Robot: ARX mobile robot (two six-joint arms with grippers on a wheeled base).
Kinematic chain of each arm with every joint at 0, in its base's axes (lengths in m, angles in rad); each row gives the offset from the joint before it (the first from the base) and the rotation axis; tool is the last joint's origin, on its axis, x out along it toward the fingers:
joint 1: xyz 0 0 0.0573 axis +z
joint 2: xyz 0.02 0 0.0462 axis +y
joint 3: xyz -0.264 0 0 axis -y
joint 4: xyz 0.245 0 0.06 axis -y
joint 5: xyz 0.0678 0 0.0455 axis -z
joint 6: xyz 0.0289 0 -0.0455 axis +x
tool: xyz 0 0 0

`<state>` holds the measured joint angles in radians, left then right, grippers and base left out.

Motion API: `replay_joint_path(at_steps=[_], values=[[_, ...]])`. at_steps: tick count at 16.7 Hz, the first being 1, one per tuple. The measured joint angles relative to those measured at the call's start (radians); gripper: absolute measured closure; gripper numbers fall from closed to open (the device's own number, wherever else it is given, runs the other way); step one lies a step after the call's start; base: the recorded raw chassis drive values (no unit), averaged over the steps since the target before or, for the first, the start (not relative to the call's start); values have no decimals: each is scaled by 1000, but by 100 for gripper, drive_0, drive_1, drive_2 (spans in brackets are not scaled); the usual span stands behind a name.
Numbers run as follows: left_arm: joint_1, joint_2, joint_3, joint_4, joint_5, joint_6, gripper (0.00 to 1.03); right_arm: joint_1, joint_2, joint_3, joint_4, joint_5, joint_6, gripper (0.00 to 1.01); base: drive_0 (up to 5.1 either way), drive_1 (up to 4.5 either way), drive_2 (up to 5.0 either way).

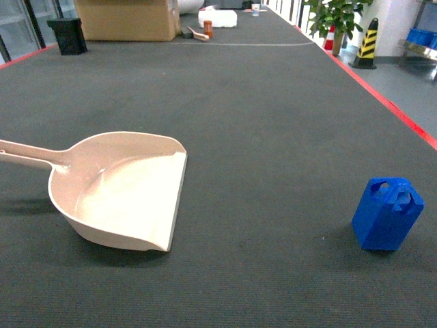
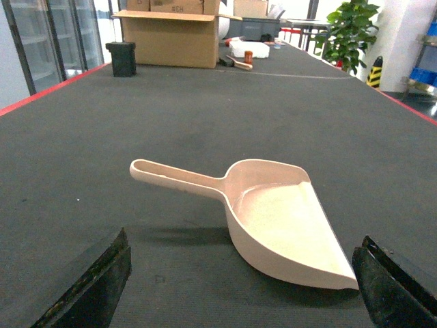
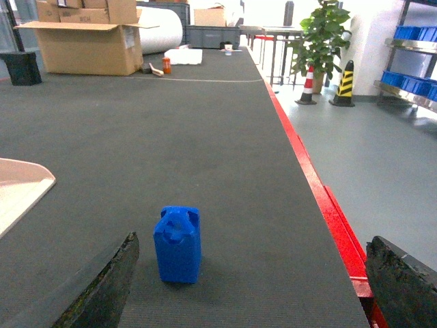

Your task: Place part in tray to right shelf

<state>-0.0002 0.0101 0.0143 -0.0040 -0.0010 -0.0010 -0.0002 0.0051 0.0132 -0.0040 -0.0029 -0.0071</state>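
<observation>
Step in hand: judged to be the first pick, since the part [image 1: 387, 213] stands untouched on the dark mat [image 1: 259, 123] and nothing lies in the tray [image 1: 130, 195]
Part position: upright at the right of the head view, well apart from the tray, hole end up
Tray position: at the left, open lip turned toward the part, handle [image 1: 27, 154] running off to the left
Right gripper [image 3: 252, 287]: fingers spread wide and empty, seen nearer the camera than the part in its wrist view, the part nearer the left finger than the right
Left gripper [image 2: 242, 283]: fingers likewise spread, holding nothing, the tray lying ahead between them
Right shelf: no roller rack is identifiable in these views; only a rack with blue crates is glimpsed far right
Approach advised: the right gripper is best centred over the part before any descent
Grip advised: the flat sides of the rectangular body are to be taken, not the tapered top
Risk: a finger landing off-centre could tip the part over
Release advised: the part should be set low into the tray's deep rear, away from the lip
</observation>
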Motion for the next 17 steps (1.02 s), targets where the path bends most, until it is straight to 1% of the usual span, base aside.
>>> replay_joint_path(at_steps=[1, 2, 3, 4, 5, 6, 9, 13, 14, 17], values=[[-107, 143, 58, -119, -131, -148, 5, 0, 0, 0, 0, 0, 0, 3, 0, 0, 0], [-87, 427, 68, 180, -53, -393, 5, 0, 0, 0, 0, 0, 0, 3, 0, 0, 0], [-58, 567, 80, 313, 3, -480, 5, 0, 0, 0, 0, 0, 0, 3, 0, 0, 0], [-34, 675, 93, 419, 42, -553, 5, 0, 0, 0, -1, 0, 0, 3, 0, 0, 0], [22, 896, 132, 619, 108, -640, 5, 0, 0, 0, -1, 0, 0, 3, 0, 0, 0], [51, 1012, 158, 705, 137, -686, 5, 0, 0, 0, 0, 0, 0, 3, 0, 0, 0], [99, 1202, 212, 838, 176, -751, 5, 0, 0, 0, 0, 0, 0, 3, 0, 0, 0], [133, 1357, 271, 931, 198, -818, 5, 0, 0, 0, 0, 0, 0, 3, 0, 0, 0], [136, 1376, 280, 939, 201, -827, 5, 0, 0, 0, 0, 0, 0, 3, 0, 0, 0], [151, 1487, 330, 973, 202, -872, 5, 0, 0, 0, 0, 0, 0, 3, 0, 0, 0]])
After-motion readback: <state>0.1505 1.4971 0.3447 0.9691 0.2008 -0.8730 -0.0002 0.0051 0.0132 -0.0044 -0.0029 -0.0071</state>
